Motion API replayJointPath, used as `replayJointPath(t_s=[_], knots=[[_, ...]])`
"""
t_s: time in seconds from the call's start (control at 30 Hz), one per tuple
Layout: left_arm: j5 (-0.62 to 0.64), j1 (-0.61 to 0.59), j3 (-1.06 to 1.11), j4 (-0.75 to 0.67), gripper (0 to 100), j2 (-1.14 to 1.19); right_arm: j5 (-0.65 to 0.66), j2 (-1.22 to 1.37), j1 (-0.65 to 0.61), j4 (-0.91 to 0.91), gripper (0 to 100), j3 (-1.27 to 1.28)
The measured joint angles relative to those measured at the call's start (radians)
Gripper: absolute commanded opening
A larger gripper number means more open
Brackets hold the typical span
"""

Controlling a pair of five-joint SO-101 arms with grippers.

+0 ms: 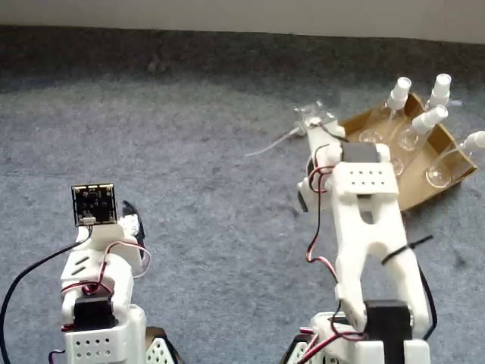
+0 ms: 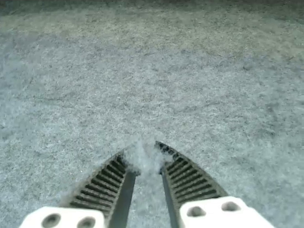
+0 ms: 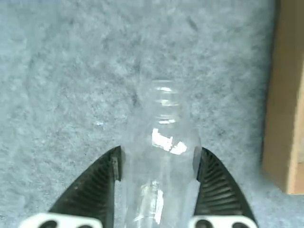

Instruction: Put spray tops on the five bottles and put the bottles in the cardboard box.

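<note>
My right gripper (image 3: 158, 159) is shut on a clear bottle (image 3: 161, 142) that has a bare threaded neck and no spray top. In the high view this gripper (image 1: 318, 136) sits just left of the cardboard box (image 1: 424, 182), with the bottle's neck (image 1: 311, 116) sticking out beyond it. A thin white tube (image 1: 269, 145) lies on the carpet to its left. Several bottles with white spray tops (image 1: 428, 117) stand in the box. My left gripper (image 2: 142, 154) is shut and holds nothing, its tips above the carpet at the near left (image 1: 129, 218).
Grey carpet covers the whole work surface. The box's brown wall (image 3: 285, 95) stands close beside the held bottle. Open carpet stretches between the two arms and toward the far left. A pale strip (image 1: 242, 15) runs along the far edge.
</note>
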Motion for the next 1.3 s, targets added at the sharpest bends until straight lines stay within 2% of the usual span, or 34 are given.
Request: replayJointPath(t_s=[0.17,0.33,0.57,0.67,1.0,1.3], knots=[[-0.16,0.014,0.002,-0.006,0,0.0,0.0,-0.241,0.031,0.035,7.7,-0.005],[-0.235,0.078,-0.002,-0.006,0,0.002,0.0,-0.517,0.043,0.048,7.7,0.078],[-0.417,0.137,-0.18,0.06,0,0.002,-0.003,-0.887,0.044,0.029,7.7,0.316],[-0.46,0.133,-0.281,0.101,0,0.008,-0.068,-1.026,0.048,-0.025,7.7,0.434],[-0.571,0.138,-0.635,0.16,1,0.479,-0.118,-1.246,0.048,-0.245,7.7,0.809],[-0.626,0.322,-0.848,0.16,1,0.907,-0.118,-1.254,0.048,-0.385,7.7,0.98]])
